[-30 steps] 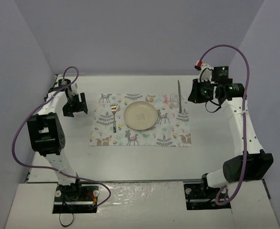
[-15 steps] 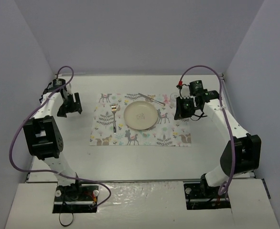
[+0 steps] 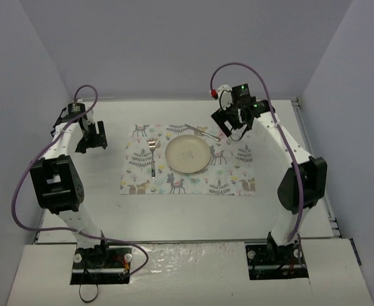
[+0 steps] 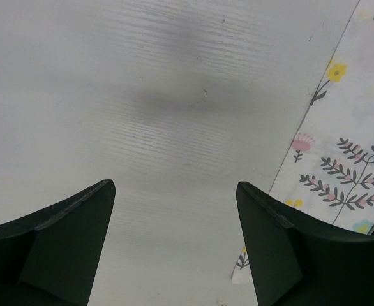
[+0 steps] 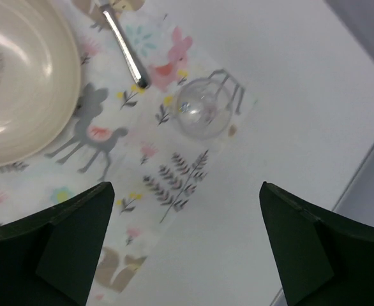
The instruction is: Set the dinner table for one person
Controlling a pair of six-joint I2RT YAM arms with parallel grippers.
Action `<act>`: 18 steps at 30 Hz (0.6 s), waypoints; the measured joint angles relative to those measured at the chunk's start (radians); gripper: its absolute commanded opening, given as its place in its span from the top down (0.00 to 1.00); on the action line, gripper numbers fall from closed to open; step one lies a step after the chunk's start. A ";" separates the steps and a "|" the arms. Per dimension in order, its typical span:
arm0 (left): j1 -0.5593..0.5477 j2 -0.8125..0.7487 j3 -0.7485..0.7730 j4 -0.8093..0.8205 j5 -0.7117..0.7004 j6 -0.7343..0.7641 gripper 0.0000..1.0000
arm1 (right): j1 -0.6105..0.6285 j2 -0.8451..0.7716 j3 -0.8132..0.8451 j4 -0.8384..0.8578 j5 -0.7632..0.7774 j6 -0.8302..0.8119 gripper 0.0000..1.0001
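On the white dinner table [image 3: 187, 217] lies a printed placemat [image 3: 235, 178] with a cream plate [image 3: 188, 153] in its middle and a fork [image 3: 152, 156] to the plate's left. A knife [image 3: 201, 132] lies slanted just behind the plate. My right gripper [image 3: 228, 127] hovers over the mat's back right part. In its wrist view it is open and empty [image 5: 186, 186] above the placemat [image 5: 174, 178], with a clear glass [image 5: 203, 116], the knife [image 5: 124, 48] and the plate [image 5: 21, 76] ahead. My left gripper [image 3: 91, 137] hangs left of the mat, open and empty [image 4: 174, 183] over the bare table [image 4: 142, 95].
Pale grey-lilac walls [image 3: 174, 51] close in the table at the back and both sides. The right arm's purple cable [image 3: 238, 65] loops above the back of the mat. The placemat's left edge [image 4: 346, 140] shows at the right of the left wrist view.
The right arm swung from the table's right side to the mat's back right, and its jaws opened. The knife, earlier upright at the right, now lies slanted behind the plate. The left gripper shifted slightly left.
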 measured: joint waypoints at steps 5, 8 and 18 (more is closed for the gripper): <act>0.019 -0.046 -0.037 0.016 -0.009 0.017 0.26 | -0.012 0.231 0.122 -0.020 0.022 -0.125 0.43; 0.039 -0.067 -0.048 0.021 -0.011 0.029 0.26 | -0.013 0.318 0.133 -0.049 0.019 -0.194 0.41; 0.124 -0.103 -0.058 0.023 -0.011 0.072 0.26 | -0.033 0.446 0.356 -0.092 -0.040 -0.323 0.38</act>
